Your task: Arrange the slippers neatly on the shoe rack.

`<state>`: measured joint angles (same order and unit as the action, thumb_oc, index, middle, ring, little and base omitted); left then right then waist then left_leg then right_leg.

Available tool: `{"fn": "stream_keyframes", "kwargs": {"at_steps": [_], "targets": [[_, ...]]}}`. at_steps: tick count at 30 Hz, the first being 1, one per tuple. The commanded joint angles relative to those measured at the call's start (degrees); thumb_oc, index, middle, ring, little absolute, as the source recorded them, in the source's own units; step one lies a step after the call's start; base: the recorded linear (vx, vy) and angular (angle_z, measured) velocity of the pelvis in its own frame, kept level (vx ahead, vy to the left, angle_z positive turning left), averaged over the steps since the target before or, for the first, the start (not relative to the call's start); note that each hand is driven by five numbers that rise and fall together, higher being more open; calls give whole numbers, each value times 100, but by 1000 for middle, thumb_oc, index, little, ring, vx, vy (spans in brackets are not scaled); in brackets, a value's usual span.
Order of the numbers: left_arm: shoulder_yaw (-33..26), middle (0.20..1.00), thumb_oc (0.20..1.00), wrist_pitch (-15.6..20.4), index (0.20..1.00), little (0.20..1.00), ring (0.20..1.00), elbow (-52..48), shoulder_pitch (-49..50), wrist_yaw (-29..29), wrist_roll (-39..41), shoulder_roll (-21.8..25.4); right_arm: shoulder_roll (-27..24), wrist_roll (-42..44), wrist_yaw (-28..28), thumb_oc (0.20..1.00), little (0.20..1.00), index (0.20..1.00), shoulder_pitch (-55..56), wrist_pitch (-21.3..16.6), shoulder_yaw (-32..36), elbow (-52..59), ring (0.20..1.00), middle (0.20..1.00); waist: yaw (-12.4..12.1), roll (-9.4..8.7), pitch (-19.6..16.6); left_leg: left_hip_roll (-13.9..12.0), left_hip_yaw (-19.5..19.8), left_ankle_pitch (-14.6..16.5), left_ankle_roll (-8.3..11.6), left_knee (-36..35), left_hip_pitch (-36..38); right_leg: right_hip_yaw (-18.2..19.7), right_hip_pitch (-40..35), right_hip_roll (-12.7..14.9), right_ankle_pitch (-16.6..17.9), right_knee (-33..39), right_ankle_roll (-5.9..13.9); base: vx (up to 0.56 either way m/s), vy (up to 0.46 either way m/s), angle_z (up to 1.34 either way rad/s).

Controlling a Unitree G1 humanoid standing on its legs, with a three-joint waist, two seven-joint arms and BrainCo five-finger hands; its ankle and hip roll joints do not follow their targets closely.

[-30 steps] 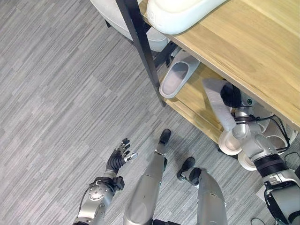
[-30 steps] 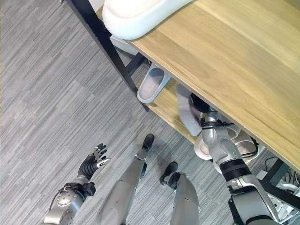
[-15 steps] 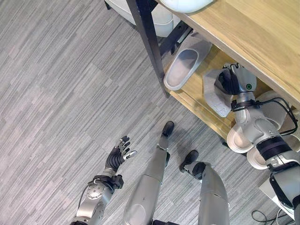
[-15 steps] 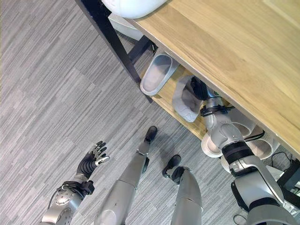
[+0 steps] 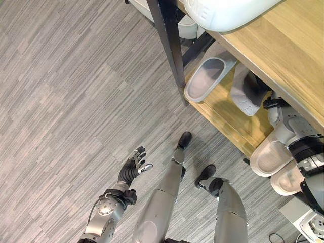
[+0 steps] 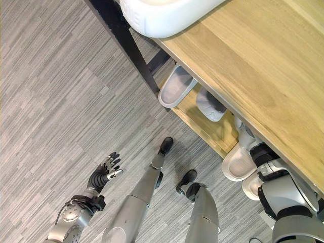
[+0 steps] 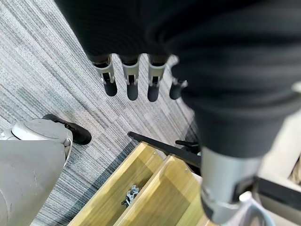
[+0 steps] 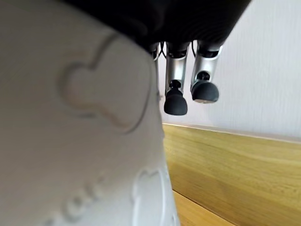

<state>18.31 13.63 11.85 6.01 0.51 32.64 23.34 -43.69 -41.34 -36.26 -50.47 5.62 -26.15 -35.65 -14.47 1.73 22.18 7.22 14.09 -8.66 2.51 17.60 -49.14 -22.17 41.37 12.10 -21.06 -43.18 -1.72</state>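
One grey slipper [image 5: 205,80] lies on the shoe rack's lower wooden shelf [image 5: 223,115], just inside the black post [image 5: 169,45]. A second grey slipper [image 5: 245,95] rests on the same shelf to its right, side by side with it. My right hand [image 8: 175,80] reaches in under the top shelf [image 5: 283,55] and still grips this slipper [image 8: 70,132], which presses close against the palm, with the fingers past its edge. My left hand [image 5: 132,169] hangs open over the floor at the lower left, holding nothing.
A white plastic tub [image 5: 238,10] stands on the top shelf. Two white slippers [image 5: 268,157] [image 5: 289,178] lie on the lower shelf by the rack's right end. Grey plank flooring [image 5: 76,101] stretches out to the left.
The camera has shifted. My right hand has carried the second grey slipper deeper onto the lower shelf, and it now lies flatter beside the first one. The left hand has stayed put.
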Motion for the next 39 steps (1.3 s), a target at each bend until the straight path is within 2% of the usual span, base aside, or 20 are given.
{"fn": "stream_keyframes", "kwargs": {"at_steps": [1, 8, 20, 24, 26, 30, 31, 33, 37, 39], "targets": [[78, 1000, 1000, 212, 1000, 1000, 1000, -164, 40, 1, 29, 178, -31, 81, -140, 1000, 1000, 1000, 95, 127, 64, -96, 1000, 1000, -115, -89, -24, -232, -47, 1259, -39, 386, 239, 430, -270, -57, 301, 887, 369, 0, 0, 0], [131, 1000, 1000, 178, 1000, 1000, 1000, -126, -5, -28, -21, 210, 226, 258, -127, 1000, 1000, 1000, -52, 110, 22, -143, 1000, 1000, -99, -100, 1, -238, -46, 1246, -33, 346, 289, 453, -305, -82, 323, 934, 359, 0, 0, 0], [187, 1000, 1000, 152, 1000, 1000, 1000, -35, -128, -76, 14, 206, 644, 774, -301, 1000, 1000, 1000, -68, -51, 440, 483, 1000, 1000, -65, -116, 70, -249, -58, 1234, -39, 245, 436, 486, -430, -113, 370, 1022, 356, 0, 0, 0], [285, 1000, 1000, 91, 1000, 1000, 1000, 24, -212, -134, 14, 174, 1106, 1591, -718, 1000, 1000, 1000, 245, -305, 1131, 890, 1000, 1000, -1, -83, 86, -256, -64, 1234, -70, 150, 599, 529, -575, -133, 401, 1109, 361, 0, 0, 0], [301, 1000, 1000, 77, 1000, 1000, 1000, 41, -215, -140, 27, 179, 1217, 1744, -797, 1000, 1000, 1000, 433, -385, 1320, 1029, 1000, 1000, 5, -79, 90, -259, -72, 1240, -81, 127, 657, 536, -626, -135, 405, 1130, 362, -2, 10, -2], [354, 1000, 1000, 56, 1000, 1000, 1000, 84, -231, -196, 5, 123, 1786, 2136, -1129, 1000, 1000, 1000, 1129, -740, 1891, 1588, 1000, 1000, 78, -30, 109, -264, -87, 1254, -112, 90, 772, 572, -731, -153, 416, 1195, 373, -4, 18, -2], [280, 1000, 1000, -77, 1000, 1000, 1000, 429, -852, -444, -7, -28, 2097, 2211, -1137, 1000, 1000, 1000, 1413, -917, 1929, 1980, 1000, 1000, 260, -70, 94, -304, -130, 1269, -113, 94, 789, 610, -742, -167, 421, 1223, 387, -17, 78, -11], [456, 1000, 1000, 25, 1000, 1000, 1000, 795, -1485, -711, 149, -176, 2668, 2701, -1285, 1000, 1000, 1000, 1706, -1178, 1875, 1831, 1000, 1000, 378, -75, 84, -315, -199, 1294, -124, 128, 792, 660, -758, -176, 458, 1267, 377, -33, 66, -15], [484, 1000, 1000, 58, 1000, 1000, 1000, 781, -1498, -784, 161, -231, 2879, 2955, -1060, 1000, 1000, 1000, 1834, -1301, 1754, 1784, 1000, 1000, 424, -71, 51, -316, -189, 1290, -125, 116, 795, 651, -783, -184, 481, 1306, 388, -20, 1, -31], [497, 1000, 1000, 51, 1000, 1000, 1000, 805, -1624, -847, 262, -300, 3114, 3549, -898, 1000, 1000, 1000, 1854, -1497, 1644, 1473, 1000, 1000, 486, -61, 38, -321, -220, 1276, -124, 99, 804, 676, -779, -193, 520, 1320, 399, -32, 19, -8]]}}
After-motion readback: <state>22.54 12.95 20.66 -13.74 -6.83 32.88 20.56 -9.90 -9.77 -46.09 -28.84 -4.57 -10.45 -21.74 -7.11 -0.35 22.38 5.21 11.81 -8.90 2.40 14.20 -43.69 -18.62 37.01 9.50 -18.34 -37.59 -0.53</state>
